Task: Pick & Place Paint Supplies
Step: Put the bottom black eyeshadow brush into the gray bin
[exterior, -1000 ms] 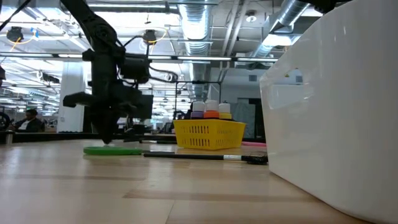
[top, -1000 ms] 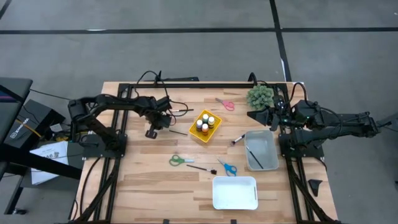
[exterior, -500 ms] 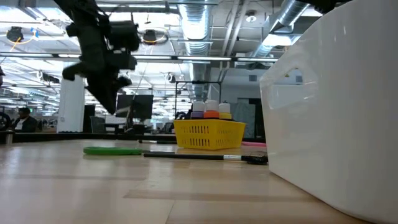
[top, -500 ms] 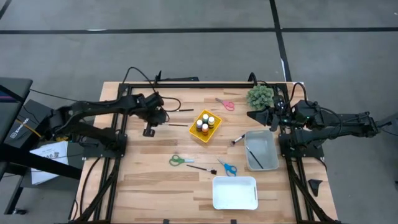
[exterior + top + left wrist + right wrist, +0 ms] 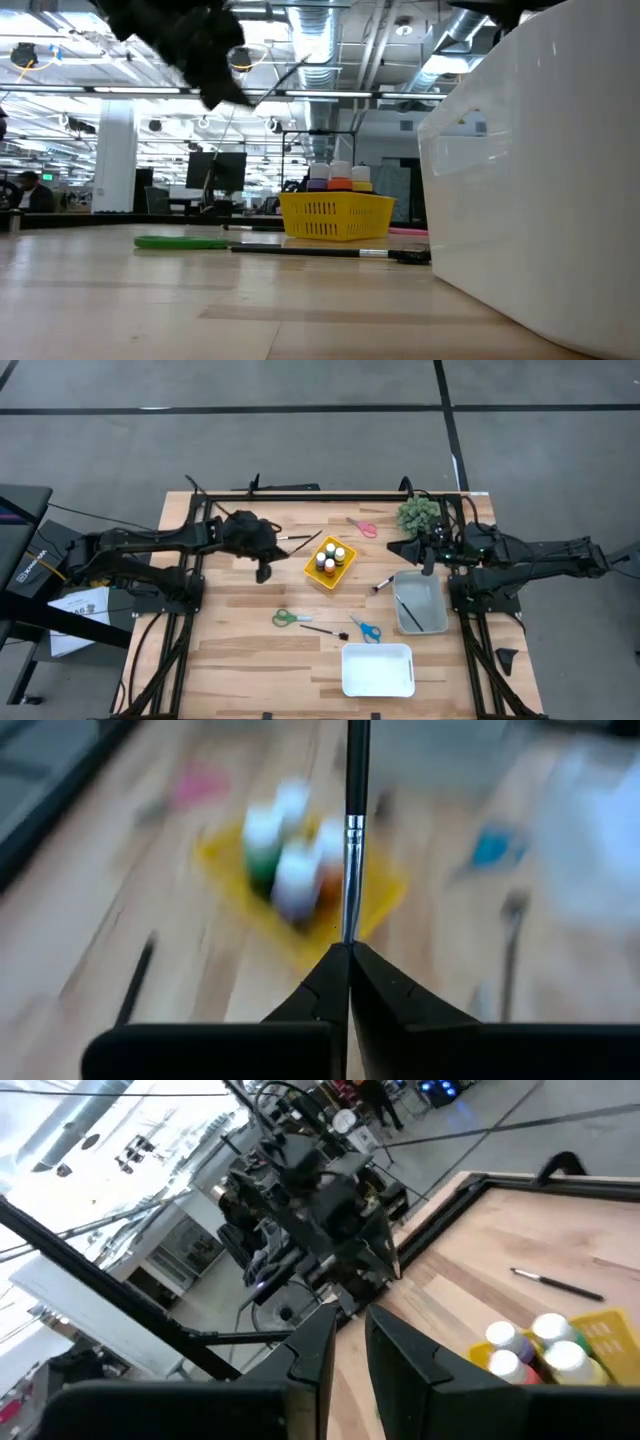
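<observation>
Left arm: reaches across the table's far left part.
Left gripper (image 5: 349,952): raised, fingers pinched together.
Right arm: waits at the far right side.
Right gripper (image 5: 347,1342): fingers narrowly parted.

The bench (image 5: 230,650) is a light wooden top of long planks with a dark frame along its far edge. Near its middle sits a yellow basket (image 5: 316,572). Just beside the basket, toward the left arm, a dark-handled brush (image 5: 292,537) lies flat. Pink-handled scissors (image 5: 362,527) lie toward the far edge, near a spiky green plant (image 5: 419,512). A clear bin (image 5: 436,608) rests on the right side, with another brush (image 5: 382,584) lying just beside its corner. Closer to the near edge lie green-handled scissors (image 5: 290,618), a third brush (image 5: 325,630), blue-handled scissors (image 5: 366,629) and a white bin (image 5: 378,687).
</observation>
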Tool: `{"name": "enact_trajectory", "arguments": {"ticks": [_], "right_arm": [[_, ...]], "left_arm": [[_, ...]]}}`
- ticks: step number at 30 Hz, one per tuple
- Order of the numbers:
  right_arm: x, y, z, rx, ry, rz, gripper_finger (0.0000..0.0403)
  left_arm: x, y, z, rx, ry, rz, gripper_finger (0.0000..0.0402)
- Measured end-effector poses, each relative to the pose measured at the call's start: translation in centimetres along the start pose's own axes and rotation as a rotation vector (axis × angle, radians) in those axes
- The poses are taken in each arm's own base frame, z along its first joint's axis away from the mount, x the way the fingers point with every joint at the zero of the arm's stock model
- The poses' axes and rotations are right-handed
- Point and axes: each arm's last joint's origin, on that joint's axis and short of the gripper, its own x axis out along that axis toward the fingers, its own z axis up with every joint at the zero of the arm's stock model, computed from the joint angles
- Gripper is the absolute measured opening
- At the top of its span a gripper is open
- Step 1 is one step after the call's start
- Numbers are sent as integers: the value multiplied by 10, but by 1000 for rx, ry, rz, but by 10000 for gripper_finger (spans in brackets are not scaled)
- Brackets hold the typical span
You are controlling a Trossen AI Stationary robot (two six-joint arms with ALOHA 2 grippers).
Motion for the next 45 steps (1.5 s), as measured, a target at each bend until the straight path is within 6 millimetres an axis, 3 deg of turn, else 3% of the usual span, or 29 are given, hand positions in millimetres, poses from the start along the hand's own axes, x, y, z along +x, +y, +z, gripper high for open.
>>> {"name": "enact_trajectory", "arguments": {"ticks": [5, 9, 16, 20, 29, 45], "right_arm": [[15, -1, 0, -4, -19, 21, 59], [28, -4, 3, 13, -18, 69, 91], [55, 0, 19, -62, -19, 67, 199], [76, 4, 31, -141, -2, 72, 234], [117, 11, 51, -184, 113, 162, 230], [118, 21, 58, -225, 122, 276, 223]], "left_arm": [[4, -15, 28, -99, -282, -71, 0], [11, -26, 40, -132, -424, -138, 0], [30, -45, 51, -157, -467, -215, 0], [40, -54, 63, -147, -478, -243, 0], [44, -59, 81, -144, -523, -260, 0], [30, -59, 92, -166, -646, -280, 0]]}}
